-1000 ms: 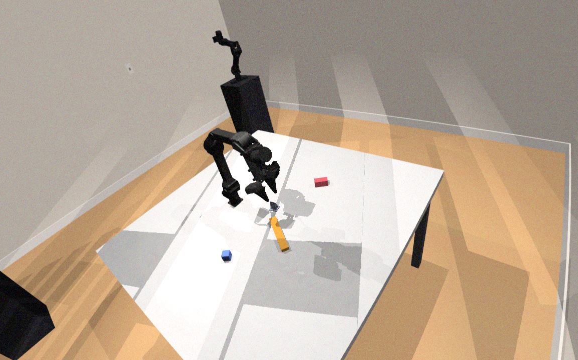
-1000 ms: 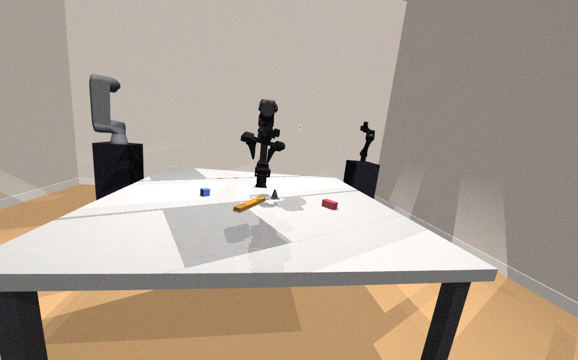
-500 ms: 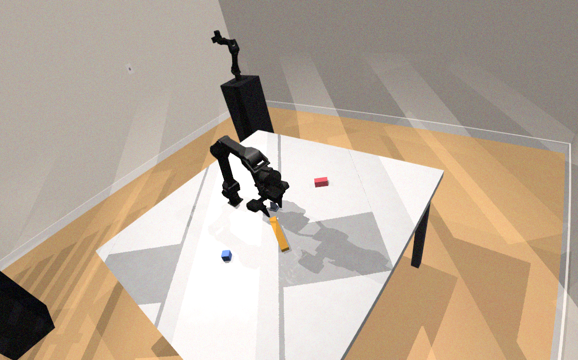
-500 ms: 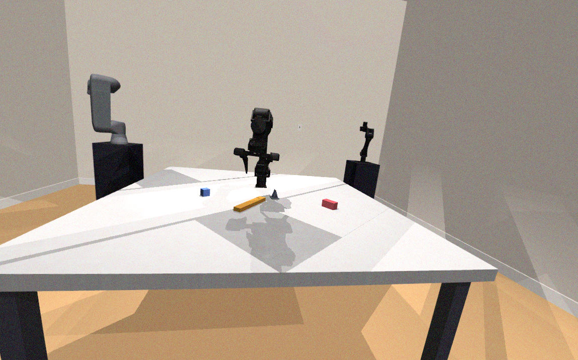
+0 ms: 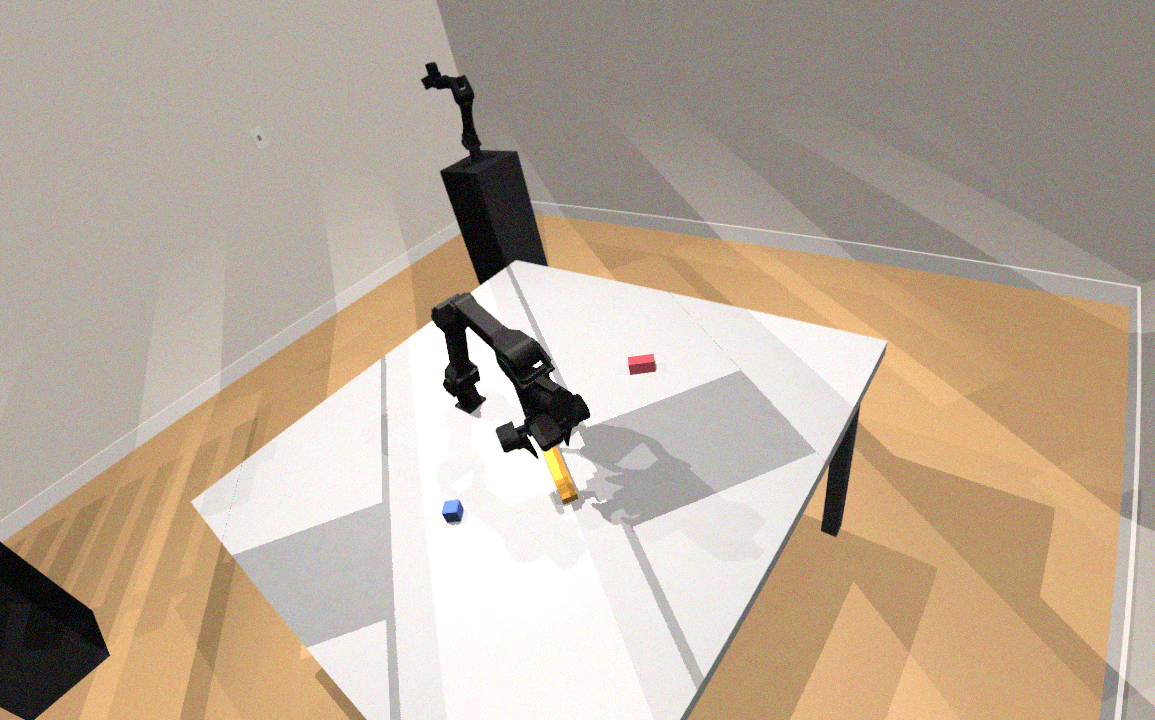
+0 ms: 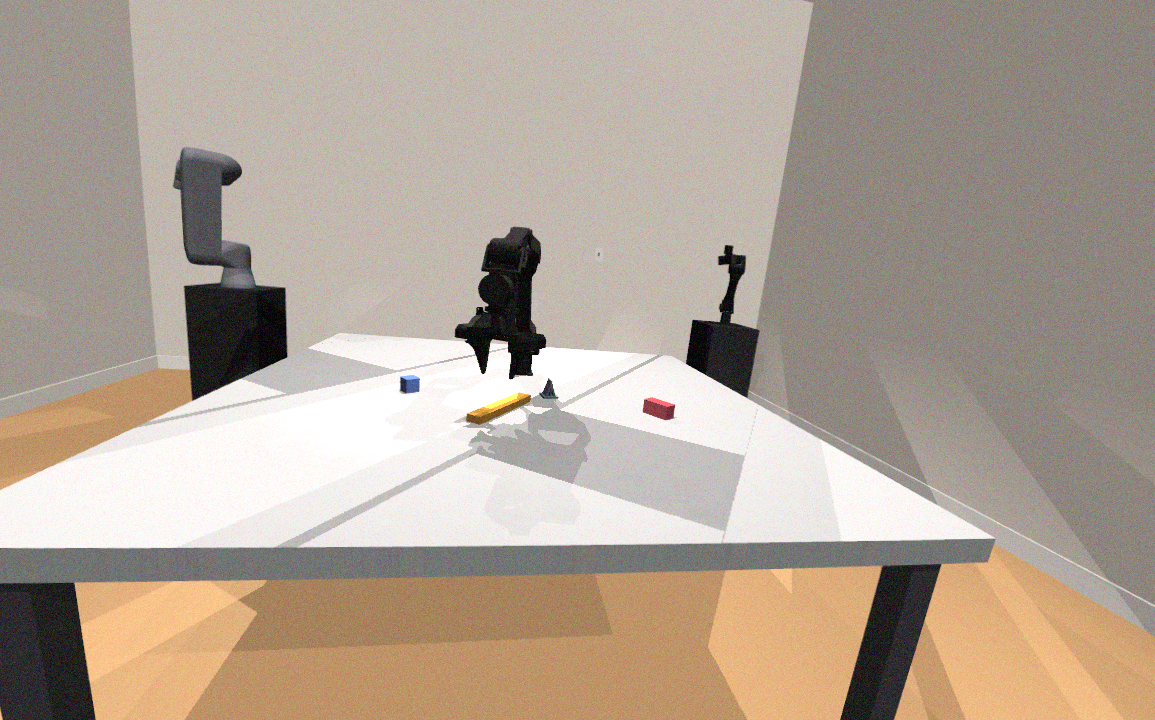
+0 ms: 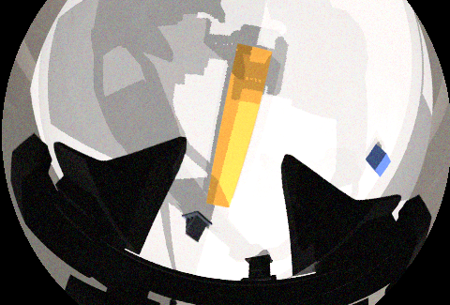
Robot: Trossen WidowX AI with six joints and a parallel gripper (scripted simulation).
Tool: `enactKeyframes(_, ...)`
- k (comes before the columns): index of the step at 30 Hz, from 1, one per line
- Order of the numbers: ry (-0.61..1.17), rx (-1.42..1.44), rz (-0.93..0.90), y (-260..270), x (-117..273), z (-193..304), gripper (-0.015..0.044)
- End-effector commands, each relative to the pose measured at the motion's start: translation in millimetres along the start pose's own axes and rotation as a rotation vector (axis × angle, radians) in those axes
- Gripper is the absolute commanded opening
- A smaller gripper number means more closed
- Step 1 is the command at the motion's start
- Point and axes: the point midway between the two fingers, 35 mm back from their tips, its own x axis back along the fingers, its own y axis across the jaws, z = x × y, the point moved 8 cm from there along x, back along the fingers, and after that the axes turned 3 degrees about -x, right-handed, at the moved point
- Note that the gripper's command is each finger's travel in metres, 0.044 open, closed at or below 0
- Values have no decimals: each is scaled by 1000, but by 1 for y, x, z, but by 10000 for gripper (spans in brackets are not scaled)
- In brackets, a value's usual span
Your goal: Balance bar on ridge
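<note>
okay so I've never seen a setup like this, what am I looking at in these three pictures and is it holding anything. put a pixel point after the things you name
The black machine is a robot arm ending in a two-fingered gripper point(image 6: 500, 371) point(image 7: 235, 153). One picture looks down from above, one across the table point(image 5: 509, 573) point(image 6: 384, 501), one from the arm's wrist. On the table lie an orange bar point(image 5: 559, 474) point(image 6: 498, 408) point(image 7: 241, 131), a small dark ridge point(image 6: 549, 391) point(image 7: 197, 226), a blue cube point(image 5: 451, 511) point(image 6: 409, 384) point(image 7: 378, 160) and a red block point(image 5: 641, 364) point(image 6: 658, 408). The gripper is open above the bar, holding nothing.

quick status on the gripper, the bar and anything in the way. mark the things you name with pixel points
Gripper point(image 5: 550, 447) point(image 6: 500, 374) point(image 7: 235, 153) open, empty, above table. Orange bar point(image 5: 559, 472) point(image 6: 498, 408) point(image 7: 241, 131) flat on table, off the ridge point(image 6: 549, 390) point(image 7: 197, 226). Nothing seen between fingers and bar.
</note>
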Motion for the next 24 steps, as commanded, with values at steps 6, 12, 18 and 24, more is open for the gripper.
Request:
enactKeyframes(6,21,-55,1,-1,-13,-4,315)
enactKeyframes(12,21,-55,1,-1,-46,-3,315)
enactKeyframes(18,21,-55,1,-1,-51,-2,315)
enactKeyframes(24,21,-55,1,-1,-58,-3,315)
